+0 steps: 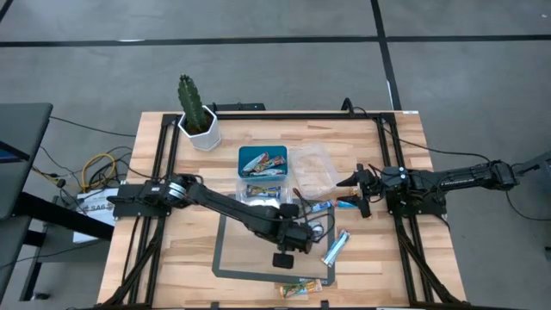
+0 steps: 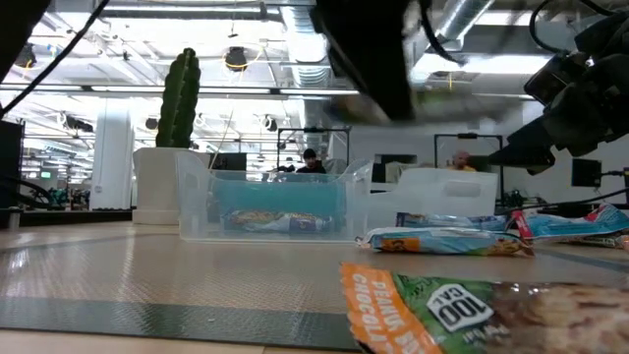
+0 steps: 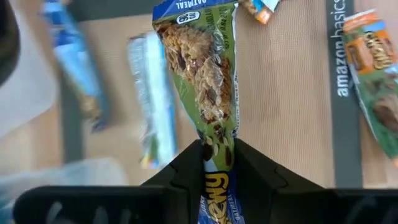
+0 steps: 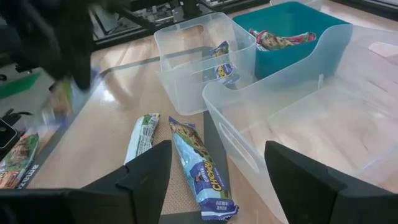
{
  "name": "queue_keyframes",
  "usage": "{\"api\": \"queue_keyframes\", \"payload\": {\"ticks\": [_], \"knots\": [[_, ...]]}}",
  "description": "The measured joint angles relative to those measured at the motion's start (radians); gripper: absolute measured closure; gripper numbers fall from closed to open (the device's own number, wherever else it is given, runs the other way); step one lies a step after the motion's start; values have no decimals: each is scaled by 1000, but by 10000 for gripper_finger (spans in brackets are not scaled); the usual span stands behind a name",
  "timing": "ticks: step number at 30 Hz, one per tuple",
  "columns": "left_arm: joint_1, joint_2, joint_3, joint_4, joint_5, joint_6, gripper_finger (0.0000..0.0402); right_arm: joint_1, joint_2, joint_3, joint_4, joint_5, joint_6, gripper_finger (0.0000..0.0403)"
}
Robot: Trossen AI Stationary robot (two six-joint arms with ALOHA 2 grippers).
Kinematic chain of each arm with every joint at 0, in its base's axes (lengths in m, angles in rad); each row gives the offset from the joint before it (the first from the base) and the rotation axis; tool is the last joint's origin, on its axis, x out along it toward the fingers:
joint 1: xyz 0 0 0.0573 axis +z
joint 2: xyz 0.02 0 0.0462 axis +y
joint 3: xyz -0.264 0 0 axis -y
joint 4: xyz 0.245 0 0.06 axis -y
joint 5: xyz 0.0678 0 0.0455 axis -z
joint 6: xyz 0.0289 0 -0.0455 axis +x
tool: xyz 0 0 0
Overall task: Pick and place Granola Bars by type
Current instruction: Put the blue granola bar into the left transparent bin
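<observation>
My left gripper hangs over the grey mat near the table's middle, shut on a green-and-blue granola bar. Other bars lie around: a silver-light blue one on the mat's right edge, an orange-green one at the near edge, and a blue one beside a pale one. More bars rest in the teal tray and in a clear tub. My right gripper waits open at the right, beside the second clear tub. My left gripper pinches the bar between its two fingers close to one short end. The end's printed wrapper reaches back between them. The fingers come steeply from above and lie along the bar's length. The bar hangs below them, clear of the mat.
A cactus in a white pot stands at the far left corner. Black frame rails run along the table's left, right and far sides. The tray and tubs crowd the table's middle. Beyond the table, people sit in the room.
</observation>
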Motion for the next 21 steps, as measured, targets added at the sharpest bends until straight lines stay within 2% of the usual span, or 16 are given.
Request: {"api": "queue_keyframes", "payload": {"ticks": [12, 21], "knots": [[29, -245, 0, -329, -33, -75, 328, 0, 0, 0, 0, 0, 0, 154], [97, -341, 0, -467, -52, -85, 328, 0, 0, 0, 0, 0, 0, 154]]}}
